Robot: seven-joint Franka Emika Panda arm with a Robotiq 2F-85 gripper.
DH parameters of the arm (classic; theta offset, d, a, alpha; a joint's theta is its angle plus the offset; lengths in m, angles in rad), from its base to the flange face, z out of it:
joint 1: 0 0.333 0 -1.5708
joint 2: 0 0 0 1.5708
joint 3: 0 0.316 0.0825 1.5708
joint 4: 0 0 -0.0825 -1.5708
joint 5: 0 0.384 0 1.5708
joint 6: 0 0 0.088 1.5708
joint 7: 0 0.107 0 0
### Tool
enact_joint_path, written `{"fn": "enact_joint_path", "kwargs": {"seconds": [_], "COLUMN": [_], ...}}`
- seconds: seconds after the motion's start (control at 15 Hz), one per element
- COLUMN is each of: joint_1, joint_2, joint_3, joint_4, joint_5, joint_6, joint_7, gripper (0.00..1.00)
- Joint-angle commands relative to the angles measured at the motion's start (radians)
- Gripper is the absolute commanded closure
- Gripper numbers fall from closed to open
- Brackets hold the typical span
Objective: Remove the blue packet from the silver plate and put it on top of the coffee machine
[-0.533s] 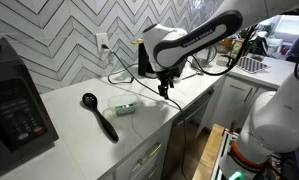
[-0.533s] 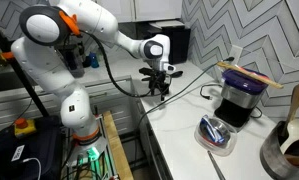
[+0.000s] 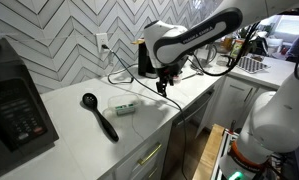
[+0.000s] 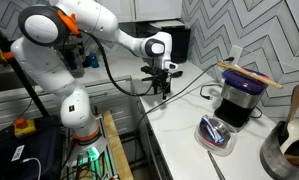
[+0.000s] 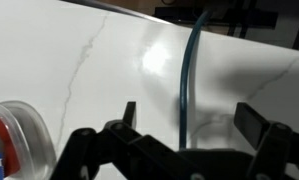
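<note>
My gripper (image 3: 163,87) (image 4: 159,86) hangs open and empty just above the white counter near its front edge; the wrist view shows both fingers (image 5: 189,118) apart with nothing between them. The silver plate (image 4: 205,128) sits on the counter well away from the gripper, with the blue packet (image 4: 218,136) lying in it. A round shiny rim with red and blue inside, at the wrist view's lower left, looks like that plate (image 5: 19,125). The black coffee machine (image 4: 239,100) stands just behind the plate. The arm hides the plate in an exterior view.
A dark cord (image 5: 186,70) runs across the counter under the gripper. A black ladle (image 3: 99,115) and a clear container with a green-and-white item (image 3: 124,107) lie mid-counter. A large black appliance (image 3: 14,105) stands at one end, a dark pot (image 4: 292,140) at the other.
The gripper has shifted very slightly and stays open. Nothing on the counter has moved.
</note>
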Motion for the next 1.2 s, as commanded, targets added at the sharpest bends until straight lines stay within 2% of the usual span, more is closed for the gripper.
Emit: {"fn": "enact_joint_path", "kwargs": {"seconds": [0.0, 0.33, 0.67, 0.8, 0.87, 1.13], "joint_1": [-0.04, -0.162, -0.279, -0.31, -0.298, -0.304], "joint_2": [-0.052, -0.09, -0.071, -0.054, -0.074, -0.073], "joint_3": [-0.07, -0.221, -0.352, -0.377, -0.359, -0.355], "joint_4": [0.05, 0.102, 0.137, 0.139, 0.135, 0.137], "joint_5": [0.035, 0.037, 0.069, 0.095, 0.064, 0.065], "joint_6": [-0.009, -0.003, 0.007, 0.029, 0.005, 0.007], "joint_7": [0.038, 0.023, 0.057, 0.102, 0.05, 0.046], "gripper": [0.0, 0.0, 0.0, 0.0, 0.0, 0.0]}}
